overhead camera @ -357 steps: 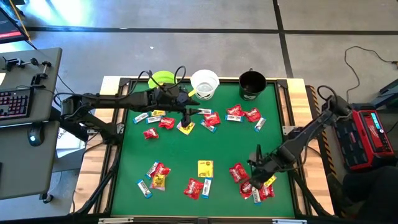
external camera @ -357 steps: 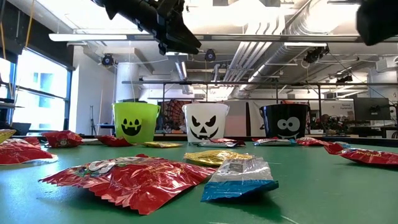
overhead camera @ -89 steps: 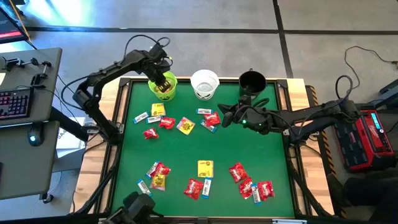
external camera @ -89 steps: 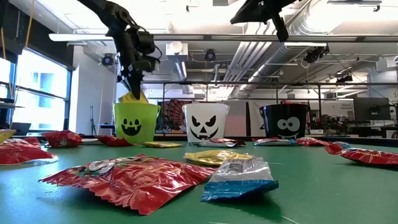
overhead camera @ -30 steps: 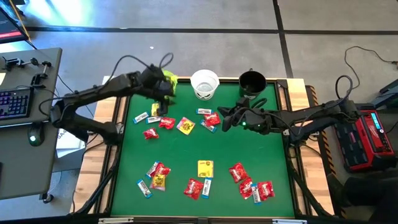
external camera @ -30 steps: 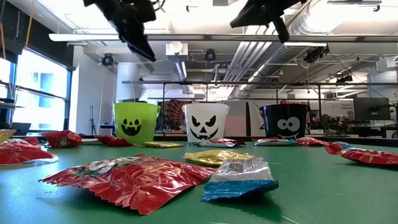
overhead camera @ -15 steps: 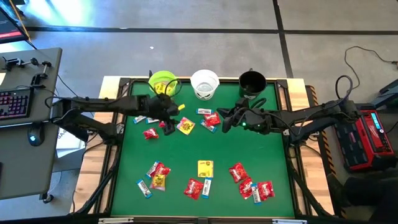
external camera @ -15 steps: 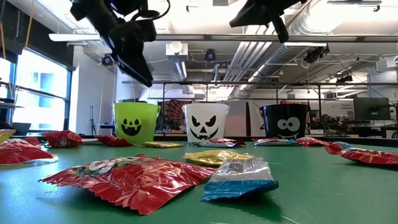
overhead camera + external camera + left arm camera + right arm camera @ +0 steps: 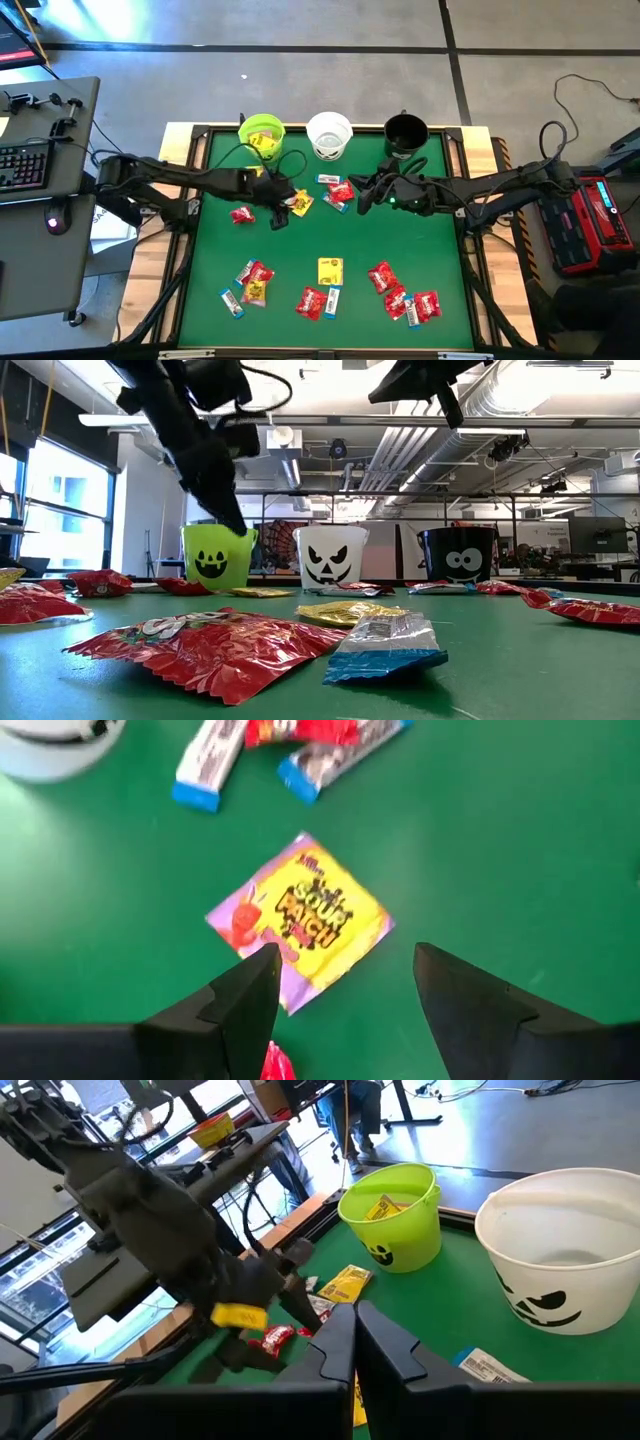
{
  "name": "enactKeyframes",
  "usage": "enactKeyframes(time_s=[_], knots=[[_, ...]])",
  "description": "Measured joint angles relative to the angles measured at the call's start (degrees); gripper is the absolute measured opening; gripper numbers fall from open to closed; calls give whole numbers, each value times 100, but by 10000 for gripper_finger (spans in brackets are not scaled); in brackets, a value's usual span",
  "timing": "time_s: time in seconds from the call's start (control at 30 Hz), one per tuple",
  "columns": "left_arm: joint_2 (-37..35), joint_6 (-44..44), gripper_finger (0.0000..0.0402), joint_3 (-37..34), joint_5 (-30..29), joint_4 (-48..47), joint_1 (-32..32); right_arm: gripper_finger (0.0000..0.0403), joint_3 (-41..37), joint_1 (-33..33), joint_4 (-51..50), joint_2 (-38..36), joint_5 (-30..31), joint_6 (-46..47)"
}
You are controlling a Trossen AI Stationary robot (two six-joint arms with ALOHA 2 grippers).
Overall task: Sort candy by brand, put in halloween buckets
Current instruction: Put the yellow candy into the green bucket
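A green surface (image 9: pixel 350 240) framed in pale wood stands on a grey concrete floor, with a desk and keyboard off to one side. From above, three buckets line the far edge: a lime green bucket (image 9: pixel 262 133) holding yellow candy, a white bucket (image 9: pixel 329 135) and a black bucket (image 9: pixel 405 134). The left gripper (image 9: pixel 281 212) reaches in from the left, over the yellow packet (image 9: pixel 298 203) in the far cluster of candy, beside red packets and blue-and-white bars. The right gripper (image 9: pixel 364 195) hangs above the surface just in front of the white and black buckets, near a red packet (image 9: pixel 342 191). More candy lies scattered along the near half.

At table height, the three buckets show their faces, lime green (image 9: pixel 218 556), white (image 9: pixel 331 555) and black (image 9: pixel 457 554). A large red packet (image 9: pixel 215 645) and a blue-and-white bar (image 9: pixel 385 643) lie close to the camera. One dark arm descends in front of the lime green bucket.

The left wrist camera shows its two fingers (image 9: pixel 240 1010) spread wide, empty, above the yellow packet (image 9: pixel 299 919) lying flat on the green, with blue-and-white bars (image 9: pixel 211 760) beyond.

The right wrist camera shows its fingers (image 9: pixel 336 1342) pressed together, holding nothing, with the lime green bucket (image 9: pixel 392 1214), the white bucket (image 9: pixel 560 1250) and the other arm ahead.
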Motion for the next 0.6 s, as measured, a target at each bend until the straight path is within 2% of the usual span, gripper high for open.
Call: enactKeyframes(time_s=[0.23, 0.33, 0.6], knots=[[615, -95, 221, 0, -137, -29, -4, 0, 0, 0, 2, -1, 0, 0], [847, -95, 221, 0, -438, -36, -4, 0, 0, -2, 2, -1, 0, 0], [1291, 155, 213, 0, -728, 10, 1, 0, 0, -2, 2, 0, 0, 0]])
